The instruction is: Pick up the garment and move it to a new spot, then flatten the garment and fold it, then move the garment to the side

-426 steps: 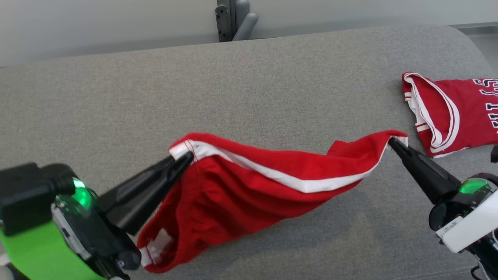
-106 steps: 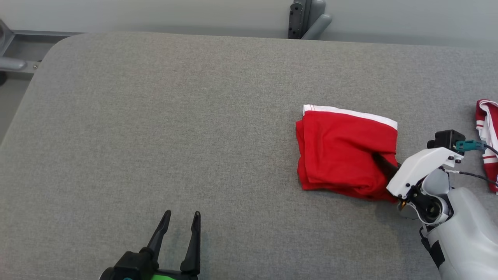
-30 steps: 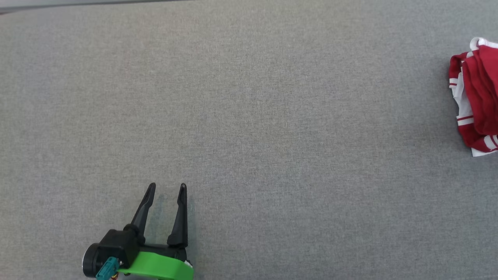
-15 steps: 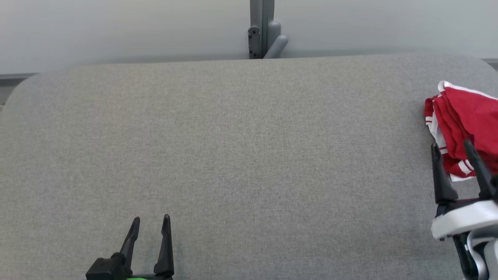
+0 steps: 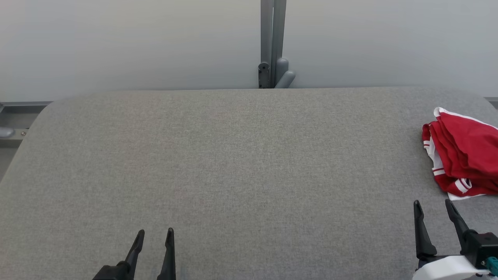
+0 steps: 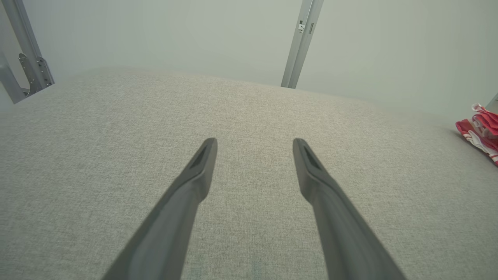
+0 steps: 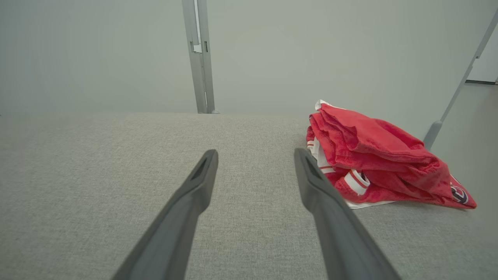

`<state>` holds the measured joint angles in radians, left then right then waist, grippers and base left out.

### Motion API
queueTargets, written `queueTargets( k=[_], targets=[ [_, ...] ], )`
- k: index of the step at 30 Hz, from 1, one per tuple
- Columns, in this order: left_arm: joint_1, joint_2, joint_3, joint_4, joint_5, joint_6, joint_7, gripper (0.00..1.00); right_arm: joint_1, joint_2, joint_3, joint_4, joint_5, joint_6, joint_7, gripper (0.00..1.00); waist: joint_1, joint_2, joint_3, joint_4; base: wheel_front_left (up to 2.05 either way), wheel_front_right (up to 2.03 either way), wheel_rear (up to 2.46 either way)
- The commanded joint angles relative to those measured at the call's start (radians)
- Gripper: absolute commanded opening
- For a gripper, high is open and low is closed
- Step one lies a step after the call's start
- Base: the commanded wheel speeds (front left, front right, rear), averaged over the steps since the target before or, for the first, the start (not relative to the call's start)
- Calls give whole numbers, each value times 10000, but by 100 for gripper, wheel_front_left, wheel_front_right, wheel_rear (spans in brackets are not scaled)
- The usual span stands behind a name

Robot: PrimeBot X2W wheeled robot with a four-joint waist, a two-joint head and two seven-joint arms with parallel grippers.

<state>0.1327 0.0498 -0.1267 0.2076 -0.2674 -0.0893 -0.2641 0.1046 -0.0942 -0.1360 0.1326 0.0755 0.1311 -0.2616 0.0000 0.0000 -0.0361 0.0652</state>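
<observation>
Evidently, the folded red garment is lying atop a striped jersey at the right edge of the table, set aside; the left claw and right claw are hovering open, seemingly finished.

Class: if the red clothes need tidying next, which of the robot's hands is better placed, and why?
The right hand. It is open and sits just in front of the red clothes; the open left hand is far off across the grey table.
</observation>
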Motion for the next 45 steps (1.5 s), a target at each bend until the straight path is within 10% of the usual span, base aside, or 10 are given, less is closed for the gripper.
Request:
queueTargets(
  k=[1, 45],
  targets=[
    [-23, 19, 11, 60, 42, -65, 5, 100, 202, 45, -91, 13, -80, -8, -31, 100, 0, 0, -68, 52, 0, 0, 0],
    [72, 19, 41, 91, -169, 18, 5, 100, 353, 426, -147, -44, -70, -8, -36, 100, 0, 0, -188, 130, 0, 0, 0]
  ],
)
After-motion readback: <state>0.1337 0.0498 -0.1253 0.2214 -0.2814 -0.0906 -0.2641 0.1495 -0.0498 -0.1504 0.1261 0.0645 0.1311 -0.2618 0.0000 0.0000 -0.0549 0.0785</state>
